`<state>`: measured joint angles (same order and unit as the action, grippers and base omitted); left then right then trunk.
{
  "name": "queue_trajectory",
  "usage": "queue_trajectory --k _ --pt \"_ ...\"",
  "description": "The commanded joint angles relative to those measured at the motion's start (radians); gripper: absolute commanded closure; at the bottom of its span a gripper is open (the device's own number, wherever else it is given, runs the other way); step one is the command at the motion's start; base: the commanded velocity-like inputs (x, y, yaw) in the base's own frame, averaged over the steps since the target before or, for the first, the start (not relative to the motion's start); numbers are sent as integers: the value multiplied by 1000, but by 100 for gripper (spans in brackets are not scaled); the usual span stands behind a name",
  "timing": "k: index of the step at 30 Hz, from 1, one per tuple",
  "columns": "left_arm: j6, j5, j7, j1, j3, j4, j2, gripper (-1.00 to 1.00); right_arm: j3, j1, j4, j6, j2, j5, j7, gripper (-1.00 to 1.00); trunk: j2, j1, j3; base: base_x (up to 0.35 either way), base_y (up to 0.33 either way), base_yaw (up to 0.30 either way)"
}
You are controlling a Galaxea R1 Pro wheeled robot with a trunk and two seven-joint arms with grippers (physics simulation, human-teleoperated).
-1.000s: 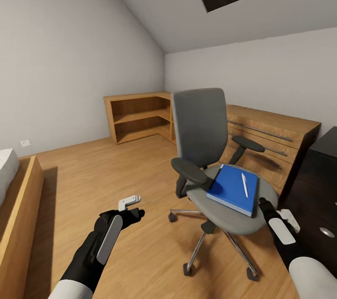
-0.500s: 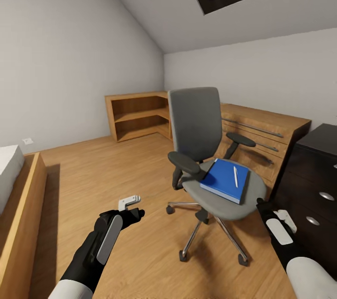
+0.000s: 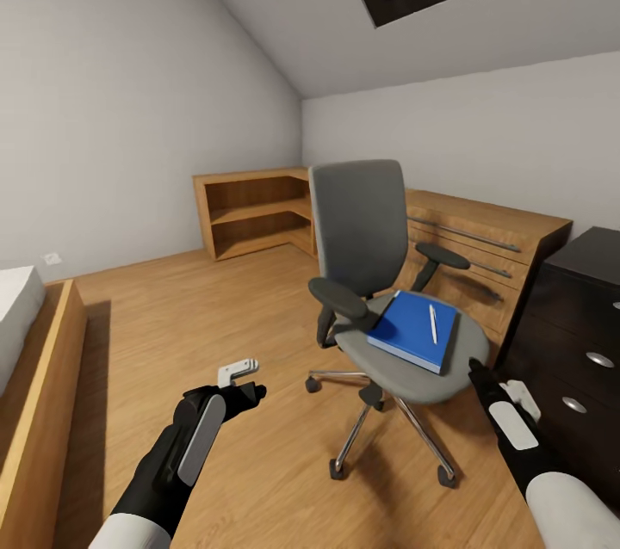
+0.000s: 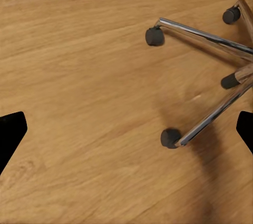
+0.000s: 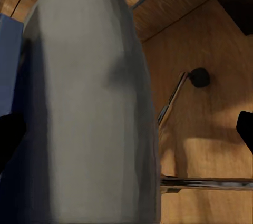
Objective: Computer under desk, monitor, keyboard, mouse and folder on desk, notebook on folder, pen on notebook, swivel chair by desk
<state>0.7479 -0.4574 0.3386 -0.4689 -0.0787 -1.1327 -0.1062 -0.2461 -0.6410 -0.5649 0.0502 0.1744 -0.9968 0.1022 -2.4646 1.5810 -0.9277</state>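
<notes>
From my head camera I judge I am at the folder step: the blue folder (image 3: 412,330) lies flat on the seat of the swivel chair (image 3: 366,239), with the pen (image 3: 433,323) resting on top of it, and none of it has reached the desk (image 3: 579,334), whose black drawer unit stands at the right edge of the scene. The folder's long axis runs from the chair's near rim toward the far right; the pen lies roughly along that line, one end toward me. A dark edge shows under the blue cover, but I cannot tell whether that is the notebook. My right gripper (image 3: 499,384) hangs just beside the seat's near right rim; my left gripper (image 3: 244,381) hovers over bare floor, well left of the chair, and I cannot tell its spread from here. In my left wrist camera the fingertips (image 4: 11,134) sit far apart at the frame's edges, so that tool is spread wide, holding nothing, with the chair's chrome legs and castors (image 4: 169,138) below. In my right wrist camera the fingers are likewise spread, the grey seat edge (image 5: 89,103) between them and a strip of blue beside it. Next I should lift my right tool above the seat rim and close on the folder's near edge, keeping it level so the pen does not roll off.
</notes>
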Motion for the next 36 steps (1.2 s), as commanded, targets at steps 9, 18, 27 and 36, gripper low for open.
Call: queue_trajectory --k 9,18,27,36 --pt "2 -10 10 -1 -1 -1 0 -100 5 0 3 -4 -4 -12 -26 -100 0 0 -1 -113 0 0" --pt "2 -10 10 -1 -1 -1 0 -100 7 1 3 -73 -5 -12 -85 -100 0 0 -1 -5 0 0" --pt "2 -10 10 -1 -1 -1 0 -100 5 1 3 -117 -27 -12 -95 -100 0 0 -1 0 0 0" --pt "2 -10 10 -1 -1 -1 0 -100 4 3 5 -132 -46 -13 -96 -100 0 0 -1 0 0 0"
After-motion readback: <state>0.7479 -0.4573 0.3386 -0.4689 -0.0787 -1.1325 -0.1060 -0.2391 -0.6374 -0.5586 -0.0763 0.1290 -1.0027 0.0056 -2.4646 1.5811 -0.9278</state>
